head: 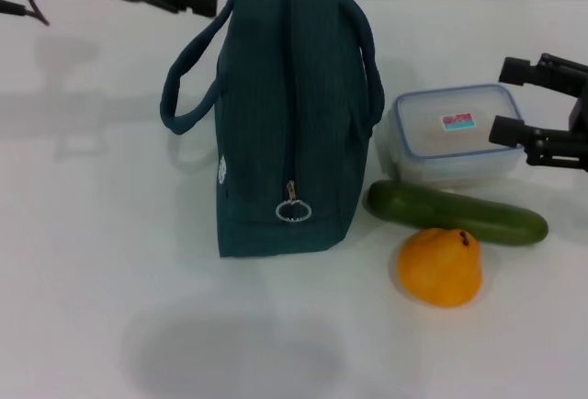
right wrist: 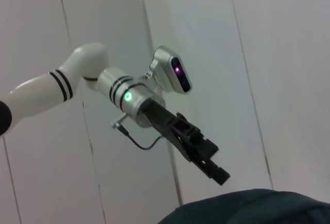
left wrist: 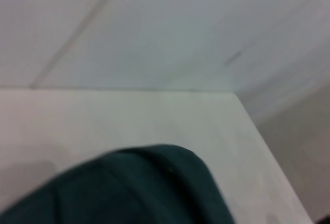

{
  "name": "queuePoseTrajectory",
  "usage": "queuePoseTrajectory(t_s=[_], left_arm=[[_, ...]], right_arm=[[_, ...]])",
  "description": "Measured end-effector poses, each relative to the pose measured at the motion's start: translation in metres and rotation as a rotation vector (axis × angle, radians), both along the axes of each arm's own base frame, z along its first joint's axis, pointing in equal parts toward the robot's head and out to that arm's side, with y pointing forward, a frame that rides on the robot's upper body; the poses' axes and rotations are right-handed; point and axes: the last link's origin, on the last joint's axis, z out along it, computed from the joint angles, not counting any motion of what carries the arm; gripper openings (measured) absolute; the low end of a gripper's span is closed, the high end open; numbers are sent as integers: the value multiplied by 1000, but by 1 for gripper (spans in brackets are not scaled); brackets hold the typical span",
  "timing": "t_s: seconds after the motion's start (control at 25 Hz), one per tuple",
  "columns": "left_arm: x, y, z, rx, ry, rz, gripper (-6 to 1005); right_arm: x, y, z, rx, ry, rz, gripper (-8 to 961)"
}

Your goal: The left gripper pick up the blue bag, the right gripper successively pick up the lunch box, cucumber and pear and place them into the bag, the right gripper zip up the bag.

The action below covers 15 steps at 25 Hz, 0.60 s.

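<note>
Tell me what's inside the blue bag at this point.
Nothing can be confirmed: the blue bag stands upright with its zipper closed, hiding the interior. The lunch box, cucumber and pear all lie outside, on the table.

White panelled wall fills the background, vertical seams running through it. Left arm (right wrist: 77, 79) reaches in from one side: white links with black bands, a green light glowing on the silver wrist section, a camera module (right wrist: 172, 72) with a purple lens mounted beside it. Left gripper (right wrist: 209, 162), black, points down toward the dark teal bag (right wrist: 247, 208), whose curved top just shows below it. A thin cable loops under the wrist.
</note>
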Motion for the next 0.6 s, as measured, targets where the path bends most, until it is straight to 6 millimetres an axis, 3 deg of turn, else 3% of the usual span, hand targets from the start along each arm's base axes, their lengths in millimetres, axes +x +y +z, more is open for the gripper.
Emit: queuePoseTrajectory(t_s=[0.6], left_arm=[[9,18,-29,-65,176,81,876]], right_arm=[[10,-5,-2,44,-12,-3,842]])
